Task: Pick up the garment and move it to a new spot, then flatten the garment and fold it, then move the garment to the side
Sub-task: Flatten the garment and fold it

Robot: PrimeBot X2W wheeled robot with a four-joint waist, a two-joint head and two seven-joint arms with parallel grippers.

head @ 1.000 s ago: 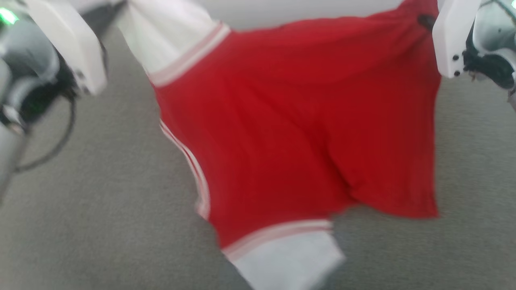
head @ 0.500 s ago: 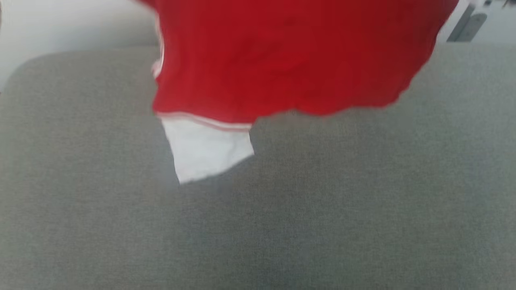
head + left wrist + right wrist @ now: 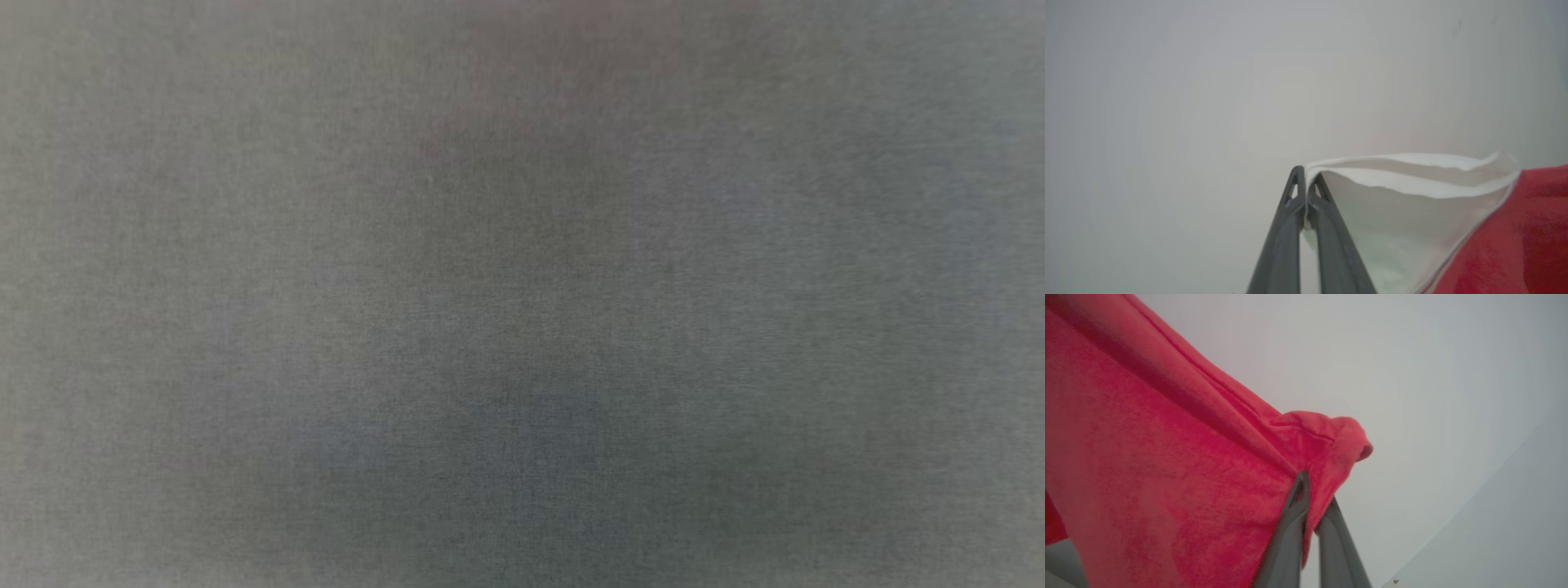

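The garment hangs in the air between my two grippers. In the left wrist view my left gripper (image 3: 1305, 179) is shut on a corner of the garment's white end panel (image 3: 1404, 196), and the red cloth (image 3: 1515, 237) runs off to the lower right. In the right wrist view my right gripper (image 3: 1312, 498) is shut on a bunched red edge of the garment (image 3: 1167, 457), which spreads across the left half of that view. The tip of the right-hand finger is hidden by the cloth.
The head view looks down at a grey fabric surface (image 3: 522, 327), blurred, with a faint reddish tint near its top edge. Behind both grippers stands a plain pale wall (image 3: 1167, 102).
The head view has swung down: the red garment slid up out of it and only grey fabric is left. Both arms left that view too.
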